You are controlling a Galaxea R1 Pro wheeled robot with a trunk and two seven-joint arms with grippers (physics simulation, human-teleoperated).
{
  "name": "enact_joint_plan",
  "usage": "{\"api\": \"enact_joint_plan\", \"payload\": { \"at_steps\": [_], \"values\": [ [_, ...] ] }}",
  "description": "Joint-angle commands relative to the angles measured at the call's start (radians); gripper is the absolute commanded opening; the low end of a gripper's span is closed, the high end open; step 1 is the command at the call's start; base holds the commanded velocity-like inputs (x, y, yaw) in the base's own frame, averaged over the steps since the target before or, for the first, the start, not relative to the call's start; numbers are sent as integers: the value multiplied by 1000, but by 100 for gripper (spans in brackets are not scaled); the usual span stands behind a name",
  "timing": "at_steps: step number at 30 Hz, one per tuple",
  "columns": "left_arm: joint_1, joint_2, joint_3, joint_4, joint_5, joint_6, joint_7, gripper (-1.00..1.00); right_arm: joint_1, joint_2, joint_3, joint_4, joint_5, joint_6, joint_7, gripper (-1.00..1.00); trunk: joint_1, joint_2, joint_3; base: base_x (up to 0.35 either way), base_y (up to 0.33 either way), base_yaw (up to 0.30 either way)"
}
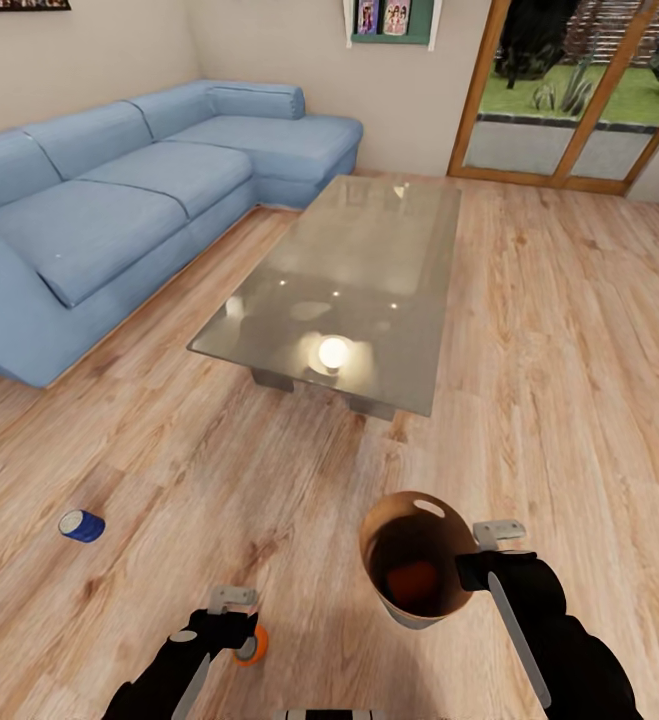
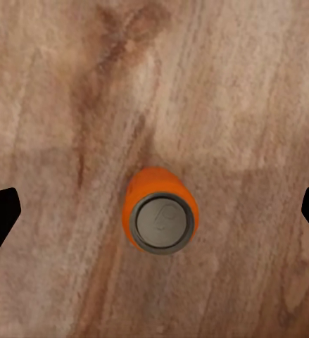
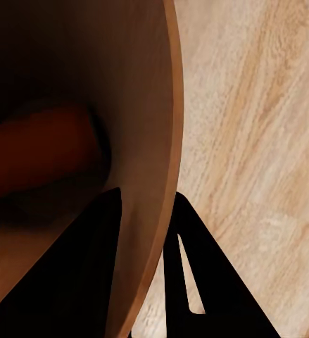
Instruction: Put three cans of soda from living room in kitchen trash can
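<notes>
My right gripper [image 1: 469, 572] is shut on the wall of the trash can [image 1: 387, 540], which it holds tipped above the floor, one finger [image 3: 77, 274] inside and the other outside. An orange soda can [image 1: 414, 580] lies in the copper-brown interior [image 3: 140, 105], also seen as orange soda can [image 3: 41, 155]. A second orange can [image 1: 252, 646] rests on the planks under my left gripper [image 1: 231, 622]. In the left wrist view this can [image 2: 161, 211] shows its grey end, between the widely open gripper [image 2: 161, 208]. The dark blue can [image 1: 81, 525] lies on the floor at the left.
A low glass table [image 1: 369, 250] stands ahead with a long blue corner sofa [image 1: 119, 200] to its left. Wood-framed glass doors [image 1: 579, 100] are at the back right. Light wood plank floor [image 1: 569, 380] stretches around the table.
</notes>
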Motion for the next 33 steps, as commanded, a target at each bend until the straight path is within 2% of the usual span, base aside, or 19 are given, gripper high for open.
{"api": "enact_joint_plan", "payload": {
  "at_steps": [1,16,26,33],
  "values": [
    [0,0,0,0,0,0,0,100,0,0,0,0,-12,0,2,-100,0,0,-1,0,0,0],
    [0,0,1,0,1,1,-1,100,0,0,0,0,-12,0,2,-100,0,0,-17,0,0,0],
    [0,0,2,0,3,6,-2,100,0,0,2,-1,-12,0,2,-100,38,-70,-48,0,0,0],
    [0,0,2,0,2,5,-2,100,0,0,2,-5,-12,0,2,-100,38,-70,-48,0,0,0]
  ]
}}
